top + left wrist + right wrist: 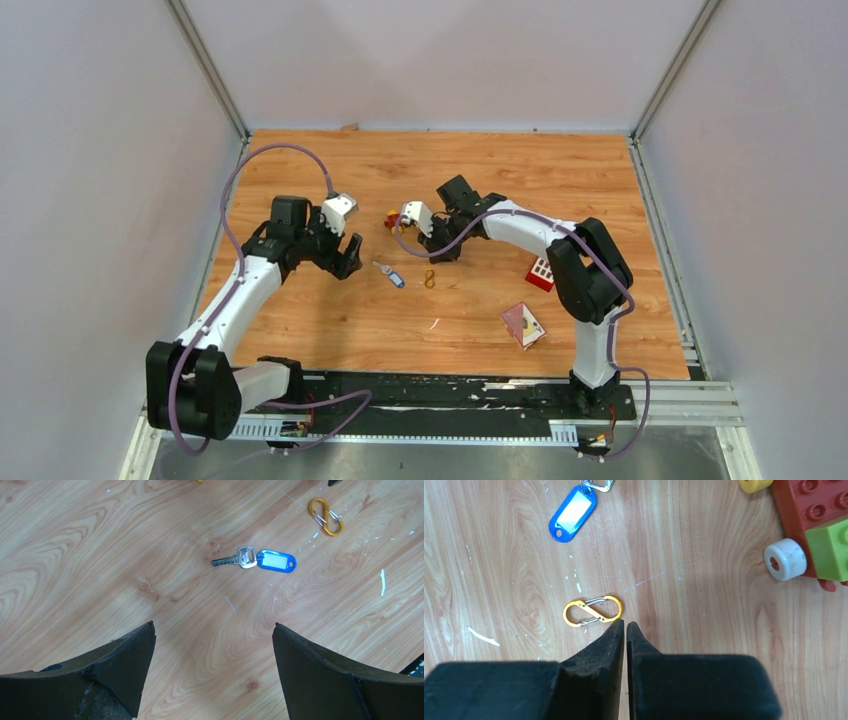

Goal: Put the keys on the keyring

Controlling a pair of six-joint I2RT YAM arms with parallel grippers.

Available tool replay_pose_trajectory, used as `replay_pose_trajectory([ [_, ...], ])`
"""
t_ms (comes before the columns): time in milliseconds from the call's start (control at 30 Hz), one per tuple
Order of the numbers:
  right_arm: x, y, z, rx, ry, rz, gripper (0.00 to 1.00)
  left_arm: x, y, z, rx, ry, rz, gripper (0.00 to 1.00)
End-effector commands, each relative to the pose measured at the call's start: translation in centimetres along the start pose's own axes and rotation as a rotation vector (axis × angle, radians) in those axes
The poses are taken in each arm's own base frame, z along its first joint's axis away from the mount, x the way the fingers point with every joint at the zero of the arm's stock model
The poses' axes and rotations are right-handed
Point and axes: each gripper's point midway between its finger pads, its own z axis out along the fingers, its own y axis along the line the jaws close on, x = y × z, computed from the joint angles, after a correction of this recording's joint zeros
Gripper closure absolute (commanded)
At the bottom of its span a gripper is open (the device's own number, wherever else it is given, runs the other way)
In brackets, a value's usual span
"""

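Note:
A silver key with a blue plastic tag (390, 274) lies flat on the wooden table; it also shows in the left wrist view (260, 560) and at the top of the right wrist view (573, 513). The keyring, a gold S-shaped clip (430, 279), lies just right of it (326, 516) (592, 611). My left gripper (350, 262) (214, 627) is open and empty, left of the key and above the table. My right gripper (440, 250) (625, 623) is shut and empty, its tips right beside the clip's end. No yellow-orange key is in view.
A red-and-green toy car (392, 218) (819, 530) sits behind the clip, close to my right gripper. A red block with white squares (541, 273) and a pink card (523, 325) lie to the right. Walls enclose the table on three sides.

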Motion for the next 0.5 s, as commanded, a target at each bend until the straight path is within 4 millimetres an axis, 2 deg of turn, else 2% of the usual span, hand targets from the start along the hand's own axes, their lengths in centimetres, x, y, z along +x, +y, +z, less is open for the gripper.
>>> replay_pose_trajectory([
  [0,-1.9,-0.4,-0.9,0.033,-0.061,0.001,0.87,-3.1,0.0,0.0,0.037,-0.07,-0.009,0.07],
  [200,-1.9,1.2,-0.8,0.057,-0.035,0.138,0.4,-2.7,0.6,-0.2,-0.009,-0.072,-0.001,0.07],
  [300,-2.0,2.2,-0.6,0.084,-0.018,0.193,0.31,-2.3,1.3,-0.4,-0.057,-0.068,0.008,0.07],
  [467,-1.2,3.5,0.4,0.1,0.031,0.229,0.3,-1.7,1.4,-0.7,-0.078,-0.062,0.016,0.06],
])
